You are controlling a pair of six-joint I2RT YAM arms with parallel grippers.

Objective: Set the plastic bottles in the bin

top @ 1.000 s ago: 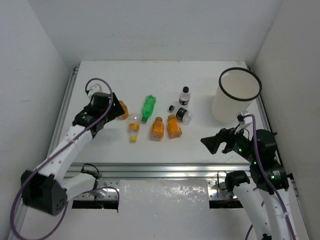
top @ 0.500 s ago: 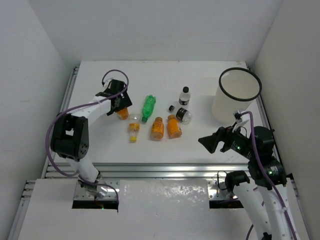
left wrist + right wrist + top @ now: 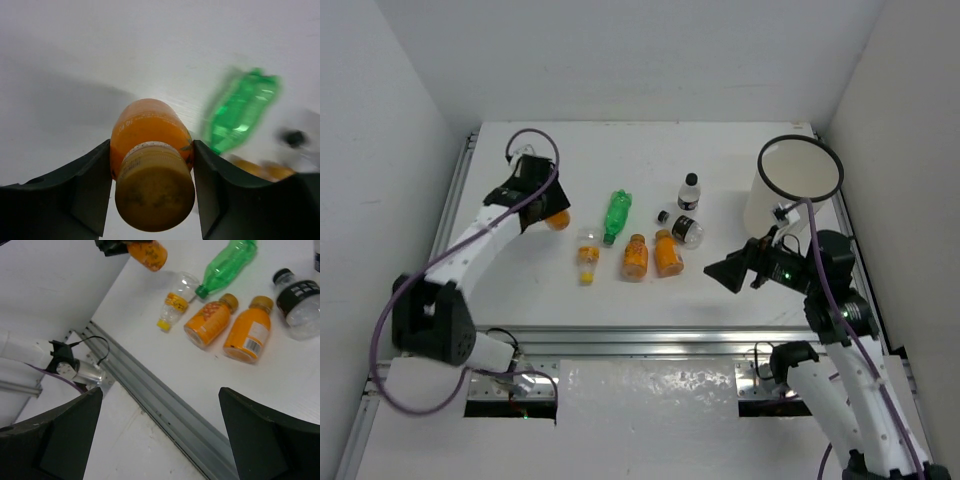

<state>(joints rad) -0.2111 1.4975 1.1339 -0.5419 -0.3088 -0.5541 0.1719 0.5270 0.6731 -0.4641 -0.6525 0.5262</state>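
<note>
**Top view.** The left fingers (image 3: 540,208) are pressing on an orange bottle (image 3: 559,217) at the 9 o'clock side of the tabletop (image 3: 520,290). The bin (image 3: 767,215) is standing well apart, at 3 o'clock from that grip and nearer the right arm. The right fingers (image 3: 725,272) are hanging wide open and empty. The green bottle (image 3: 617,213) and an upright black-capped bottle (image 3: 689,192) are sitting between grip and bin, so a carry will probably have to pass above them.

**Left wrist view.** Both fingers (image 3: 85,195) are touching the orange bottle's (image 3: 150,150) flanks. Its cap is facing the camera and its long axis is running away between them. The green bottle (image 3: 240,112) is lying at 2 o'clock.

**Right wrist view.** The spread fingers (image 3: 65,440) are framing two other orange bottles (image 3: 209,322) and the yellow-capped bottle (image 3: 172,302). The gripped orange bottle (image 3: 148,253) is showing at 11 o'clock.
</note>
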